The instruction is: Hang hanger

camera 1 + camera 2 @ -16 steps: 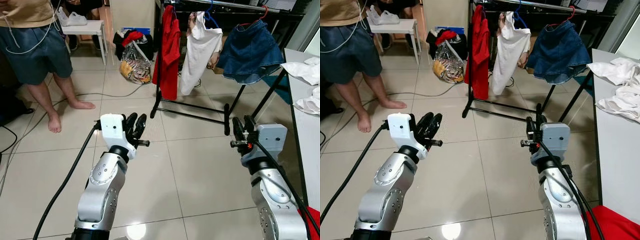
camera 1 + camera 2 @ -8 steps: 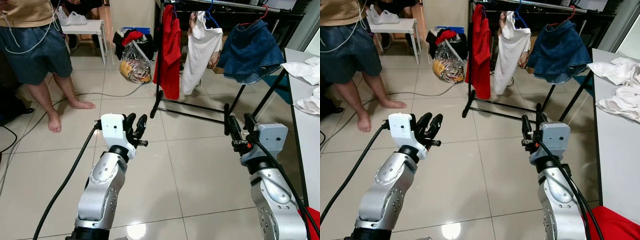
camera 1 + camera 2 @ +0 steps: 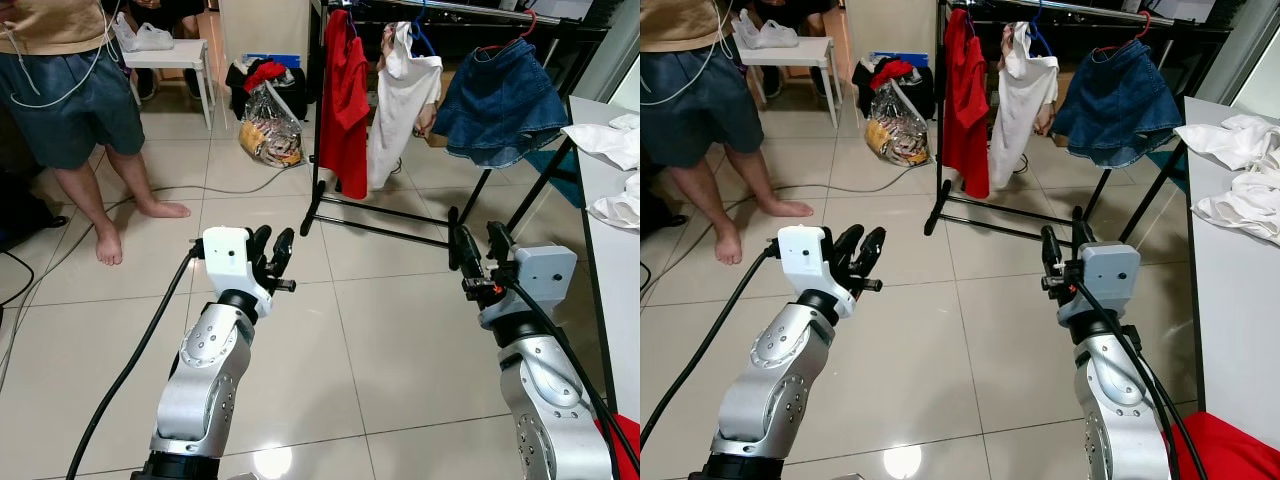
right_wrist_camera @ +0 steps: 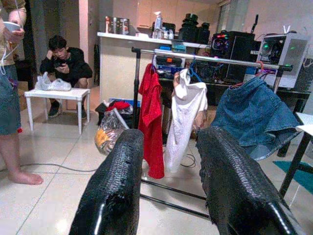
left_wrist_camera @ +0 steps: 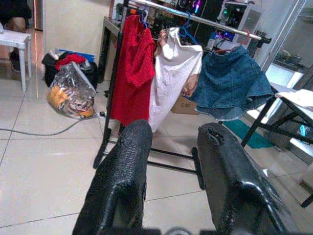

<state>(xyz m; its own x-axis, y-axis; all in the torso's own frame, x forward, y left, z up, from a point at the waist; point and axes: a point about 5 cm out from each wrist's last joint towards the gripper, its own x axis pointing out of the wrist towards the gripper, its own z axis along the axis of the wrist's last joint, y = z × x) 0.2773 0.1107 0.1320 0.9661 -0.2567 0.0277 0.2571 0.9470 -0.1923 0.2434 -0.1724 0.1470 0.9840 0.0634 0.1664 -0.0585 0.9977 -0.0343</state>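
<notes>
Far left, 10 o'clock: a person stands barefoot on the tiled floor, beside a small white stool.

Left gripper held out over bare floor at about 7 o'clock, jaws slightly parted, nothing between them. It has barely shifted over the last second.

Centre, 12 o'clock: clothes rack carrying a red shirt, a white top and a denim skirt. Since a second ago the red shirt and white top have swung a little; the skirt hangs as it did. A bag of clutter sits on the floor left of the rack's foot.

Right gripper at about 4 o'clock, jaws parted and empty, a touch wider than a second ago. Far right, 2 o'clock: white surface with crumpled white cloths.

The hangers in view are already on the rail, a blue one above the white top and a red one above the skirt. With both grippers empty and garments swaying, the hanging looks done, or another hanger has yet to be fetched.

The right wrist view adds a second person seated behind the stool. The left wrist view shows the rail's bar and the blue hook closer.
</notes>
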